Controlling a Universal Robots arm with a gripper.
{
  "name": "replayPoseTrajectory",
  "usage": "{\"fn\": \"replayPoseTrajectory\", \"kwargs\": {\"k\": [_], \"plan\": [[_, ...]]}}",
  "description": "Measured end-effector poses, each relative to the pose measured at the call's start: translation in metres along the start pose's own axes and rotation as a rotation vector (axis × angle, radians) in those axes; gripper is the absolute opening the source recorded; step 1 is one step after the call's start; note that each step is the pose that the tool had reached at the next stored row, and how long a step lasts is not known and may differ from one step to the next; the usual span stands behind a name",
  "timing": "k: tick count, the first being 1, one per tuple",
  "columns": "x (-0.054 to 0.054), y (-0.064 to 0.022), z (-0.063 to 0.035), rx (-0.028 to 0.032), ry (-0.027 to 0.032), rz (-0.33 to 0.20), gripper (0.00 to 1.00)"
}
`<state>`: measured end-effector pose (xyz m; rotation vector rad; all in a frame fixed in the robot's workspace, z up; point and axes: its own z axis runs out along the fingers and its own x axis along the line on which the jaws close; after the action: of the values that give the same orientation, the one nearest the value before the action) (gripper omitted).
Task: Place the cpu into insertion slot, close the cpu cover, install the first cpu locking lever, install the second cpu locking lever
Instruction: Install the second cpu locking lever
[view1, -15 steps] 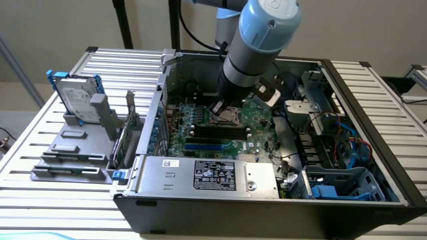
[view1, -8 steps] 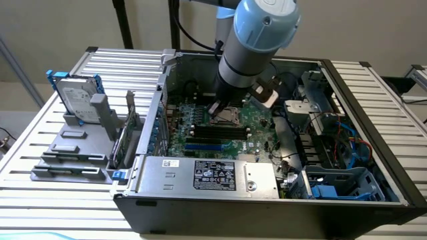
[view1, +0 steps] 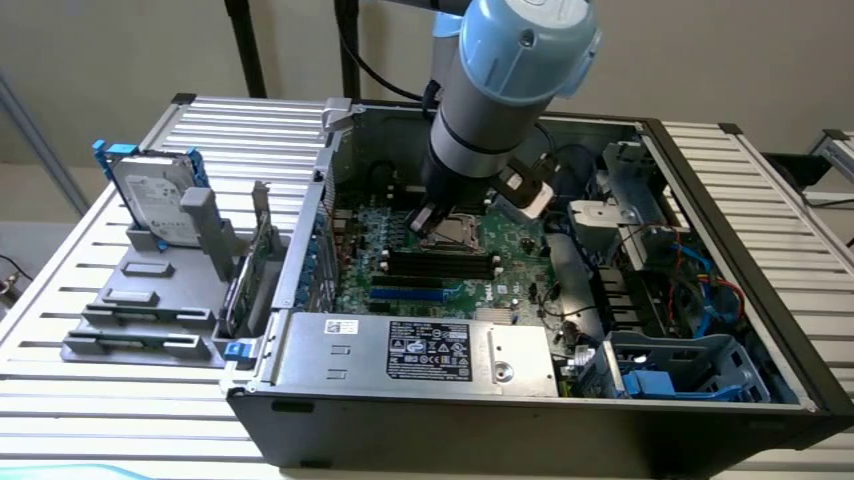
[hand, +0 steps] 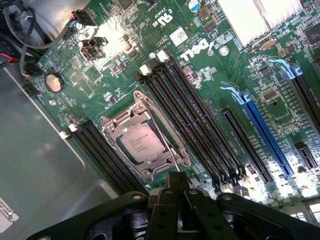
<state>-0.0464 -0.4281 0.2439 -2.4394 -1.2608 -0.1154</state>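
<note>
**Arm down inside the case, over the CPU socket**

We saw the arm (view1: 514, 85) reaching steeply down into the open computer case (view1: 534, 420), its wrist nearly vertical above the green motherboard (view1: 501, 245). In the exterior view the gripper (view1: 434, 222) sat just over the socket area, on the far side of the black memory slots (view1: 434, 265).

In the wrist view the gripper (hand: 176, 192) showed as black linkages, with its fingers drawn close together into a narrow tip. We saw nothing held between them. The tip lay just beside the near corner of the socket frame; whether it touched the metal we could not tell.

The cpu (hand: 143, 143) lay flat in the insertion slot (hand: 156, 131), its pale grey face showing. The cpu cover (hand: 120, 125) was down around it, framing the chip through its window. A thin locking lever (hand: 162, 137) ran along one side of the frame; we could not tell whether it was latched.

At the exterior view's left, outside the case, a hard drive (view1: 158, 195) stood upright in a grey holder (view1: 154, 305) on the slatted table (view1: 80, 400). The labelled silver power supply (view1: 420, 355) sat at the near edge of the case.
</note>
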Motion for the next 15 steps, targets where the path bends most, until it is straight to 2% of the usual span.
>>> {"fn": "replayPoseTrajectory", "kwargs": {"k": [8,15], "plan": [[-0.004,0.0001,0.0078,0.0,-0.0001,0.0,0.11],[-0.011,-0.0044,0.0161,-0.0001,-0.0002,0.0,0.11]]}}
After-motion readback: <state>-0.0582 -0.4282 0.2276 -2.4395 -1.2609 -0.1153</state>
